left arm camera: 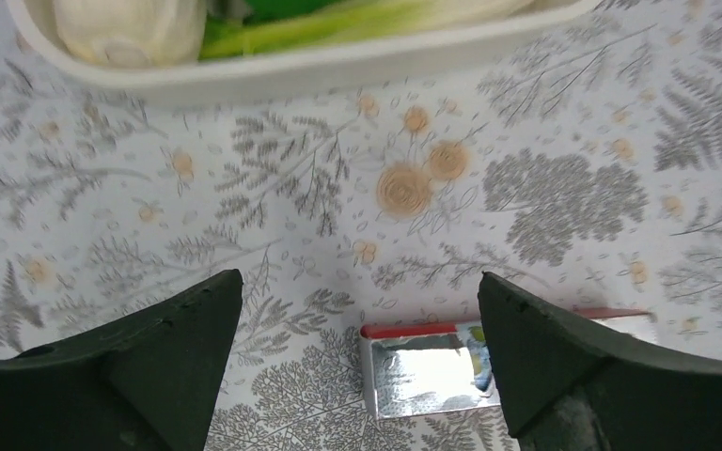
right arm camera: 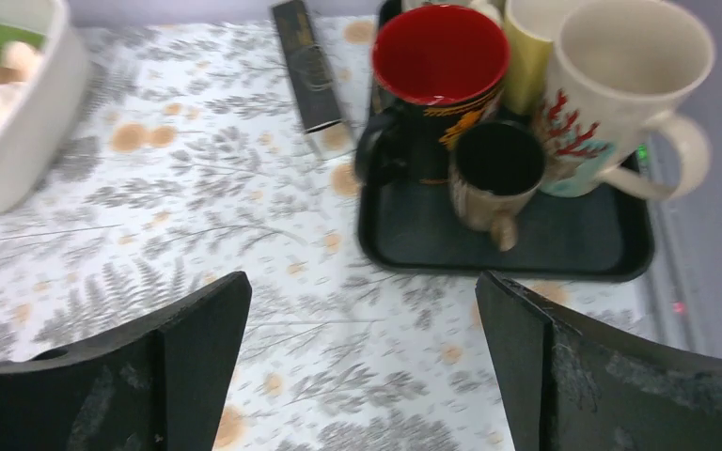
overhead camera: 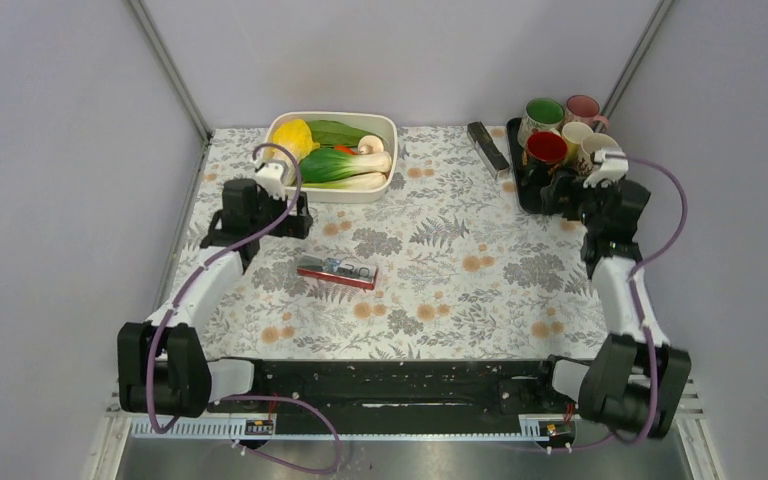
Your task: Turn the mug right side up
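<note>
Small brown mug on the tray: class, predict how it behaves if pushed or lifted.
The small brown mug looks glazed: probably rigid, breakable, slippery. Upright on the flat tray, it likely won't roll. Pushed, it may knock the red-lined mug beside it.

small mug point(right arm camera: 498, 174) is standing upright, mouth facing up, dark inside, mottled tan-brown glaze outside. handle is pointing toward the near edge of the black tray point(right arm camera: 564, 242) it's sitting on. it's standing at the front of the mug cluster, just beside the red-lined black mug point(right arm camera: 437, 56) on its left and the coral-print cream mug point(right arm camera: 573, 141) on its right
</note>
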Controlling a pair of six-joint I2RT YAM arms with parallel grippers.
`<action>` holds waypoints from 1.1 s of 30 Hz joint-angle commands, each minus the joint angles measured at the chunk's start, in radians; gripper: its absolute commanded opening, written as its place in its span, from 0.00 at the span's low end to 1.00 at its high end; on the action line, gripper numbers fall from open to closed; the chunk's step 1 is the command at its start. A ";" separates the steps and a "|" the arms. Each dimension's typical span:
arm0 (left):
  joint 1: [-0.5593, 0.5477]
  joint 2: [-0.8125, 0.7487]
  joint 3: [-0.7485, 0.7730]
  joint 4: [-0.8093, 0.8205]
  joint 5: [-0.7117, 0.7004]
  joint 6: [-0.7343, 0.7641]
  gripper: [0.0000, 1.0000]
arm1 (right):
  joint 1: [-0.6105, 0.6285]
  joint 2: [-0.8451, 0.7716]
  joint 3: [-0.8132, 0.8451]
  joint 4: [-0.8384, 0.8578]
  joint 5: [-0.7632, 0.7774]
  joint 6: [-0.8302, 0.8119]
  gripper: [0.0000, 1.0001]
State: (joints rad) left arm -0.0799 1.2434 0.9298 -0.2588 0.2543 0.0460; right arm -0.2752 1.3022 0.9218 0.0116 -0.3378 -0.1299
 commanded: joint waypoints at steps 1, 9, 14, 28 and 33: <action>0.006 -0.037 -0.250 0.594 -0.099 -0.112 0.99 | 0.001 -0.256 -0.381 0.521 -0.087 0.265 0.99; 0.046 -0.137 -0.541 0.902 -0.231 -0.122 0.99 | 0.002 -0.535 -0.775 0.661 0.112 0.398 0.99; 0.051 -0.153 -0.686 1.077 -0.274 -0.116 0.99 | 0.004 -0.601 -0.838 0.613 0.162 0.426 0.99; 0.051 -0.162 -0.779 1.204 -0.369 -0.128 0.99 | 0.004 -0.560 -0.890 0.636 0.205 0.449 0.99; 0.051 -0.175 -0.794 1.221 -0.374 -0.129 0.99 | 0.004 -0.547 -0.885 0.640 0.213 0.457 1.00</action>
State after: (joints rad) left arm -0.0322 1.0950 0.1505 0.8658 -0.1135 -0.0731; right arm -0.2749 0.7444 0.0181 0.6056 -0.1562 0.3138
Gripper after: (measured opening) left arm 0.988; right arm 0.993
